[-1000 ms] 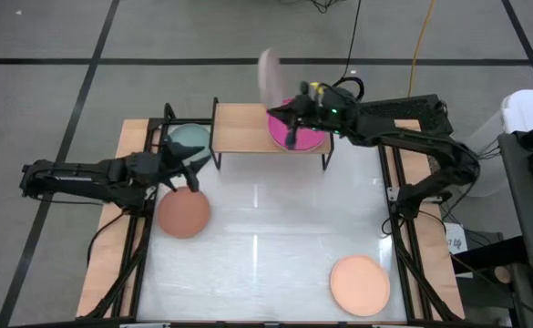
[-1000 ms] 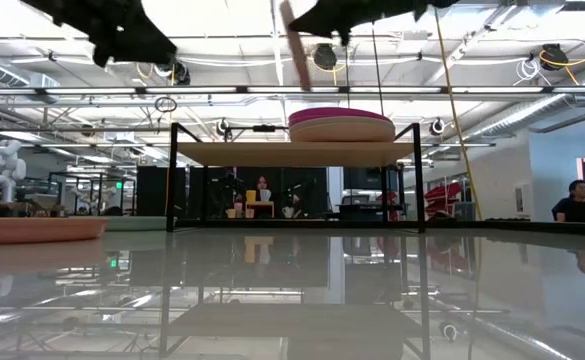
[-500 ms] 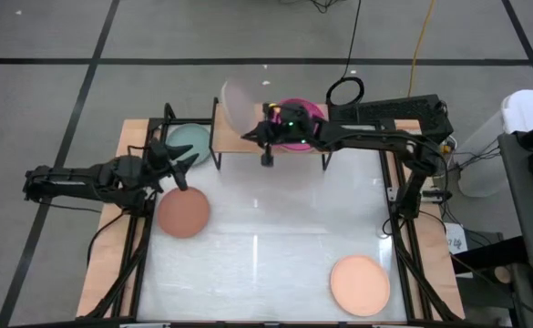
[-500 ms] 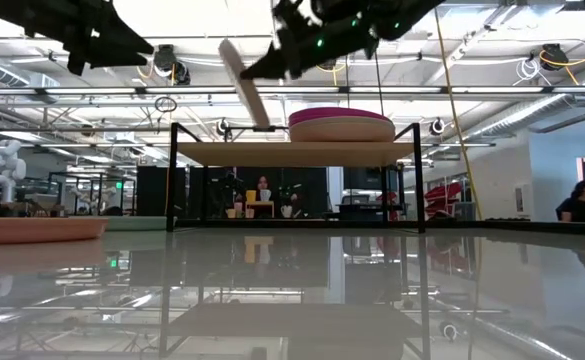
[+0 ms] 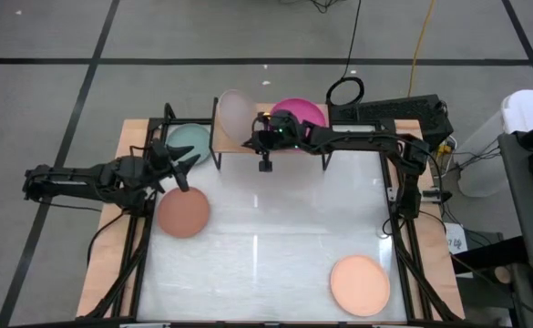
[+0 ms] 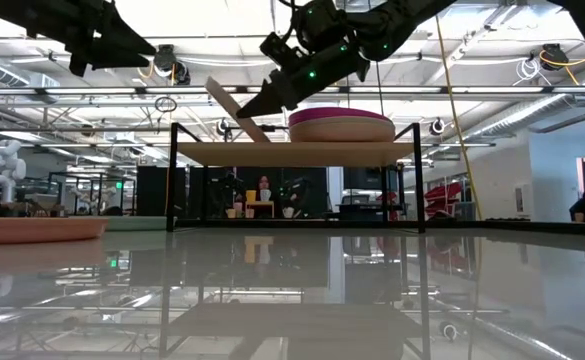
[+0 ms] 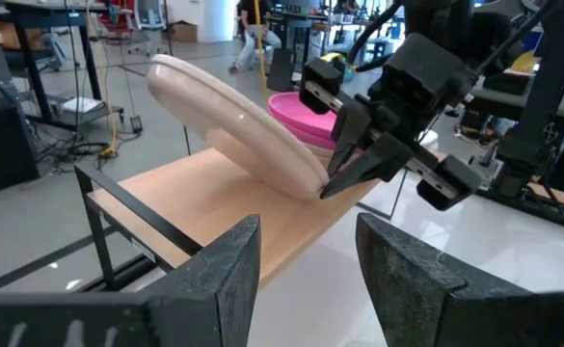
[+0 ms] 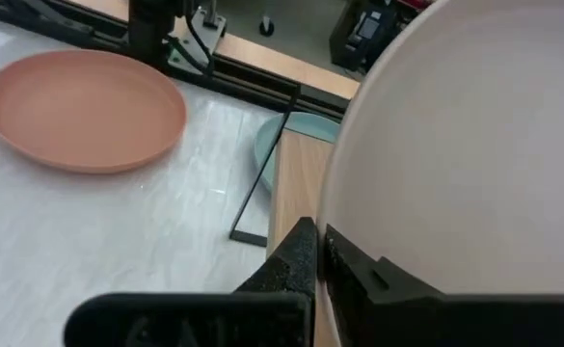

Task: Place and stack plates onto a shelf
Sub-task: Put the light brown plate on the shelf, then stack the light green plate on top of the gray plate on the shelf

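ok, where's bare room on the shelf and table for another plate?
Shelf: the left half is bare wood but the right pincer hangs a tilted beige plate over it; the right half holds the magenta stack. Table: free across the middle, between the brown plate and peach plate. Crowded at the left pincer and teal plate.

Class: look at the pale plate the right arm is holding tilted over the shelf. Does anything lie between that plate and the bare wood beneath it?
Nothing visible does. The right end effector holds the pale plate above the shelf's bare end; the magenta plate sits farther along.
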